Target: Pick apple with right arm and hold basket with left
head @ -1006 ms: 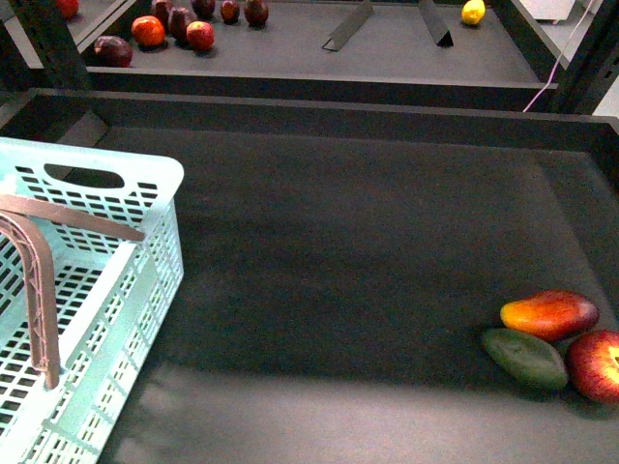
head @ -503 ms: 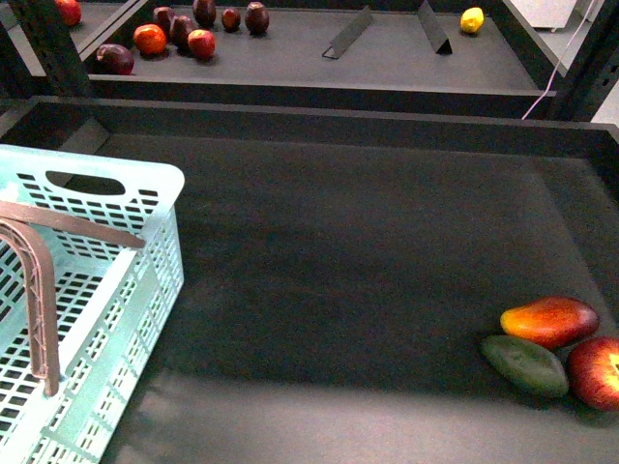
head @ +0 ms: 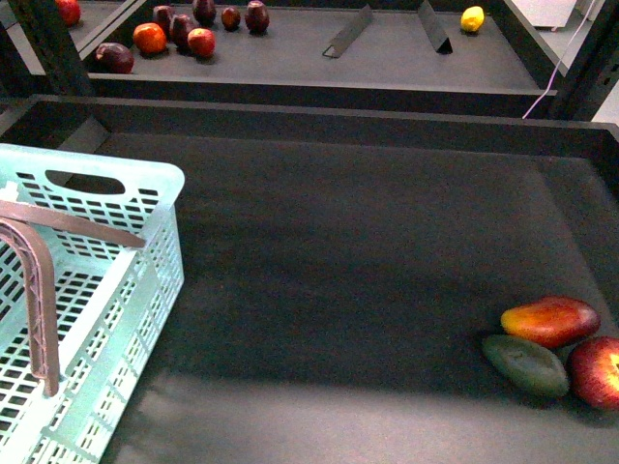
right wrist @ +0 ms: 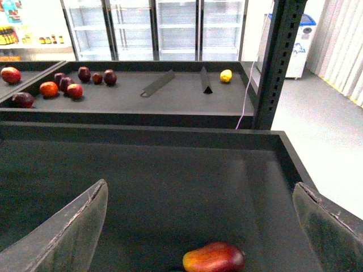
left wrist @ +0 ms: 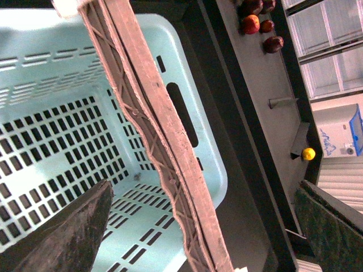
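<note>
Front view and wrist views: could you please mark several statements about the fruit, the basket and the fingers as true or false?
1. The apple lies inside the basket. False: it lies on the dark surface, outside the basket, beside the green fruit.
2. The mango sits next to the green fruit. True.
3. The right fingers are shut on the mango. False: they stand apart, holding nothing.
4. A yellow fruit lies on the far shelf. True.
</note>
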